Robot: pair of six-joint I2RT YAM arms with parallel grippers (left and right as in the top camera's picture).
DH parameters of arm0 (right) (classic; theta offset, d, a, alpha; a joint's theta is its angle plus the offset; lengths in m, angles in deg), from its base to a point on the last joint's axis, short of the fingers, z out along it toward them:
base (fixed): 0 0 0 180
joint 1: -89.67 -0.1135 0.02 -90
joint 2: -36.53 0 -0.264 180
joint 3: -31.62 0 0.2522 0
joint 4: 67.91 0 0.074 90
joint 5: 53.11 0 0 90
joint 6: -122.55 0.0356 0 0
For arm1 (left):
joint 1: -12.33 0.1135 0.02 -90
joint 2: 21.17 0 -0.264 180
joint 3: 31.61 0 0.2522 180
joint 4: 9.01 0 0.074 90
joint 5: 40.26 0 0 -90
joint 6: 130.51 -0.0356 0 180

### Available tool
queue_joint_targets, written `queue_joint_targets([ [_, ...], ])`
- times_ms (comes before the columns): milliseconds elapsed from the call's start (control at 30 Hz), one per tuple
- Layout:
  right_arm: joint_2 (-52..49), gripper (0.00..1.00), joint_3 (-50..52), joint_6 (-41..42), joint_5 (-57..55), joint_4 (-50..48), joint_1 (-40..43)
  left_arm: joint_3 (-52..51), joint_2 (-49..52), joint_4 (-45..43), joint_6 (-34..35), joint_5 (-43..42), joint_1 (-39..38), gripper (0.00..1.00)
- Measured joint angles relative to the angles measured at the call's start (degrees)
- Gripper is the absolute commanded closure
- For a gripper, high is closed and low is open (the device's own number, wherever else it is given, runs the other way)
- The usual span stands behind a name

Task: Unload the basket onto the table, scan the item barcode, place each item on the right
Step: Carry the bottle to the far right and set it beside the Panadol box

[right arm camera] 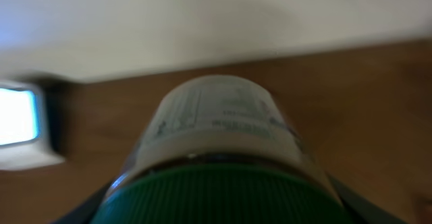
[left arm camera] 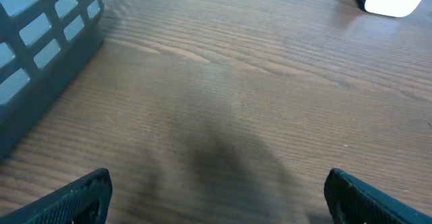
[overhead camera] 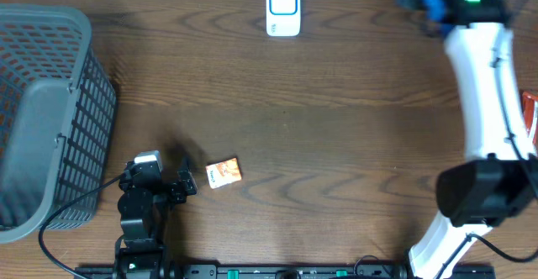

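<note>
Bare table [overhead camera: 336,144] centre; basket [overhead camera: 50,102] left; scanner [overhead camera: 283,8] rear

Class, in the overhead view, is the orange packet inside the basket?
No, the orange packet lies on the bare table, outside the basket.

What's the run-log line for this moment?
right gripper: holds green-capped bottle | left gripper: open, empty | scanner: apart from bottle

Mock shop checkout on a lab bench: white barcode scanner [overhead camera: 283,7] top centre of overhead view, grey mesh basket [overhead camera: 94,119] at left edge, orange packet [overhead camera: 224,173] on the wood-grain table [overhead camera: 336,128], labelled green-capped bottle [right arm camera: 219,126] filling right wrist view, left arm [overhead camera: 139,212] and right arm [overhead camera: 486,94] mounted along bottom edge
</note>
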Motion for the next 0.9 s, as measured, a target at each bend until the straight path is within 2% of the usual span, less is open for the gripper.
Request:
queue_joint_targets([
  [267, -5.8, 0.53, 4.6, 0.0, -3.4, 4.7, 15.6, 0.0, 0.0, 0.0, 0.0, 0.0, 0.0, 0.01],
  [500, -12.2, 0.5, 9.9, 1.3, -0.7, 6.1, 24.1, 0.0, 0.0, 0.0, 0.0, 0.0, 0.0, 0.01],
  [700, -16.3, 0.48, 13.5, 3.3, 2.4, 6.1, 27.5, 0.0, 0.0, 0.0, 0.0, 0.0, 0.0, 0.01],
  [800, -17.6, 0.36, 13.8, 3.9, 2.9, 6.1, 28.2, 0.0, 0.0, 0.0, 0.0, 0.0, 0.0, 0.02],
  [833, -17.6, 0.29, 13.8, 4.0, 3.2, 6.2, 28.2, 0.0, 0.0, 0.0, 0.0, 0.0, 0.0, 0.01],
  [900, -17.6, 0.01, 13.8, 4.5, 4.4, 6.3, 28.3, 0.0, 0.0, 0.0, 0.0, 0.0, 0.0, 0.01],
])
